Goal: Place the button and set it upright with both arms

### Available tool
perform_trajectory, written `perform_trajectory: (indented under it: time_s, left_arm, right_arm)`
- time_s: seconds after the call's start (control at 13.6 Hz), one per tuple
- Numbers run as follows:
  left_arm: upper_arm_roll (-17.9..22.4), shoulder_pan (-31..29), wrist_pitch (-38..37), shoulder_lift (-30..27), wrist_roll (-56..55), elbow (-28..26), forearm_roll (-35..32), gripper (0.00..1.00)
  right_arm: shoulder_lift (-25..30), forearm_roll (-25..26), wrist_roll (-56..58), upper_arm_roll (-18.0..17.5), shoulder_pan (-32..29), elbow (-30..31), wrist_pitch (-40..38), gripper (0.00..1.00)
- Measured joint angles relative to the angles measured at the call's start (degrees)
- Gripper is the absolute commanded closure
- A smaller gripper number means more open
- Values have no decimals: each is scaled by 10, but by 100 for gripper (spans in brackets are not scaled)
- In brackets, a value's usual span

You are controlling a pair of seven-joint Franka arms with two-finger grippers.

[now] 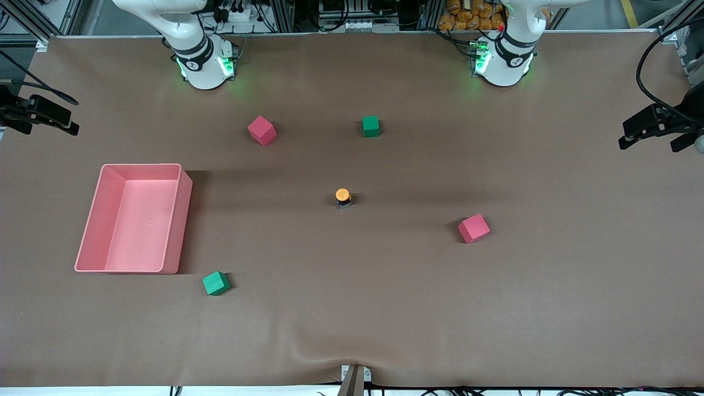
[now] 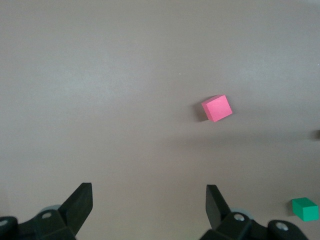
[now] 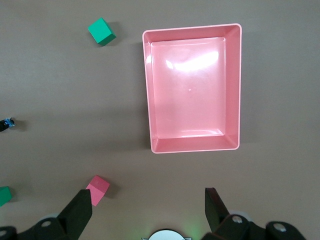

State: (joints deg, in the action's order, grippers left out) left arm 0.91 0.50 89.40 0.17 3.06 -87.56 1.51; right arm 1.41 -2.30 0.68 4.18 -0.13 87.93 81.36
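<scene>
The button (image 1: 342, 196) stands upright in the middle of the table, its orange cap up on a short black body. It shows small at the edge of the right wrist view (image 3: 7, 123). Both arms are drawn back, and their bases and grippers show in the front view: the right arm (image 1: 203, 60) and the left arm (image 1: 503, 58). My left gripper (image 2: 149, 200) is open and empty, high over bare table. My right gripper (image 3: 149, 202) is open and empty, high over the table near its own base.
A pink bin (image 1: 165, 220) sits toward the right arm's end. One red cube (image 1: 262, 130) and one green cube (image 1: 370, 126) lie near the bases. Another red cube (image 1: 473, 228) and another green cube (image 1: 215, 283) lie nearer the front camera.
</scene>
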Motion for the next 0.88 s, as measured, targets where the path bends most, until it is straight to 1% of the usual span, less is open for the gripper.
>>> perform_trajectory:
  time_s: [0.59, 0.88]
  left_arm:
    - [0, 1, 0, 5, -18, 1, 0, 0]
    - [0, 0, 0, 6, -19, 4, 0, 0]
  right_arm:
    - [0, 0, 0, -1, 0, 0, 1, 0]
    - [0, 0, 0, -2, 0, 0, 14, 0]
